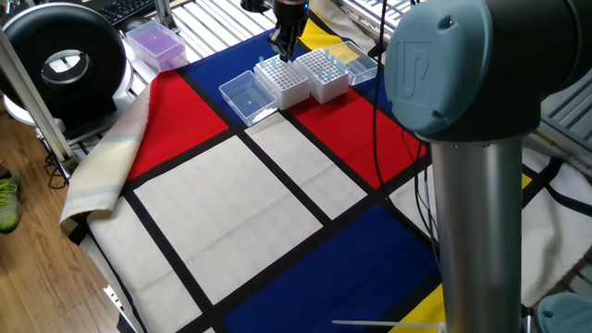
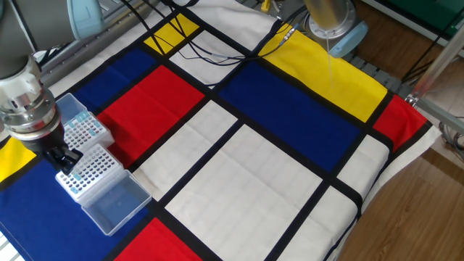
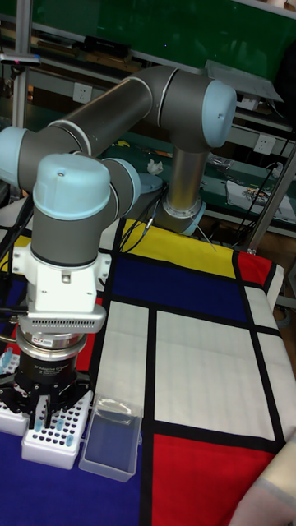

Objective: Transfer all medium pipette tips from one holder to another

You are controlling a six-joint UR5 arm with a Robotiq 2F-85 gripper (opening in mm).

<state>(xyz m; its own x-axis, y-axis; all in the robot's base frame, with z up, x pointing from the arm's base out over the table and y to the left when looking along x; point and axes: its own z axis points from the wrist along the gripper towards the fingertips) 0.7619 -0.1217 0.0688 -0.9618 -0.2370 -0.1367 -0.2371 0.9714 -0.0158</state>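
A cloth of red, blue, yellow and white blocks with black bands [image 2: 290, 188] covers the table. The grey robot arm with pale-blue joint caps [image 3: 123, 115] reaches down to two white perforated tip holders [image 2: 90, 170] [image 2: 81, 130] standing side by side, a clear plastic lid [image 2: 116, 203] beside them. The black two-finger gripper [image 2: 67, 165] hangs over the nearer holder's corner — partly open. Pale-blue translucent pipette tips [image 1: 319, 61] sit in the other holder.

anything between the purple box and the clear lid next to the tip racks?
Nothing: in one fixed view, only bare blue cloth lies between the purple box and the clear lid.
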